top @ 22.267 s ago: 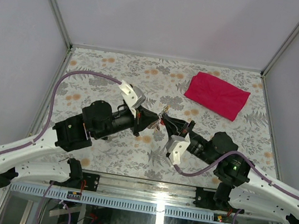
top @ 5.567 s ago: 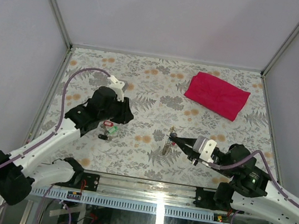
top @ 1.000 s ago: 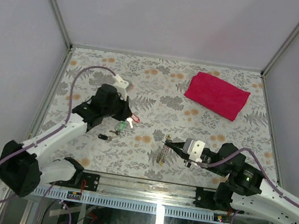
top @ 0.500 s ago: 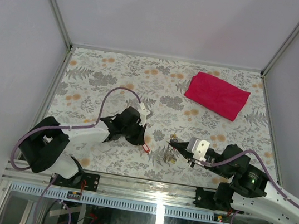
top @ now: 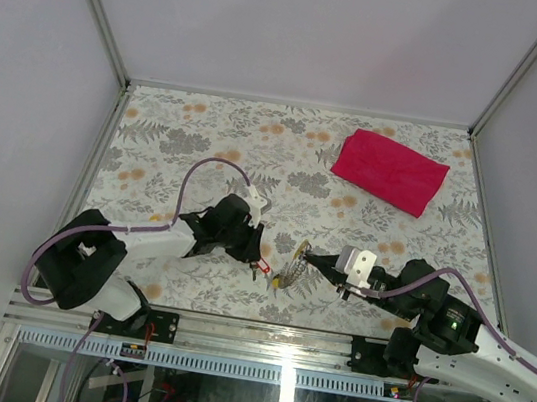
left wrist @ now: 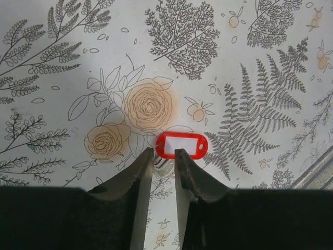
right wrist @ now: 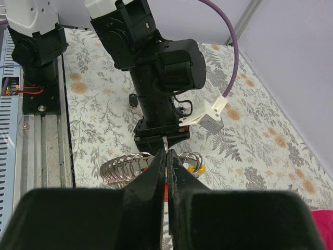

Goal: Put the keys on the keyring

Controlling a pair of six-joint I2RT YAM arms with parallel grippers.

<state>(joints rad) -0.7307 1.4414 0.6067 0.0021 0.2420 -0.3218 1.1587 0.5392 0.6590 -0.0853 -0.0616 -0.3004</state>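
The keyring (top: 291, 265) has swung toward the left gripper (left wrist: 164, 152), whose jaws have parted, leaving the red-tagged key (left wrist: 181, 145) lying at their 5 o'clock. The right gripper (right wrist: 165, 159) clenches the keyring at the key's 3 o'clock. Threading seems in hand; next comes regripping the key squarely.

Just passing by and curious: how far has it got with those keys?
Partway, it seems. The right claw grips the keyring, which already carries a yellow tag. The left claw, slightly open, sits over the red-tagged key lying on the table; that one is not yet on.
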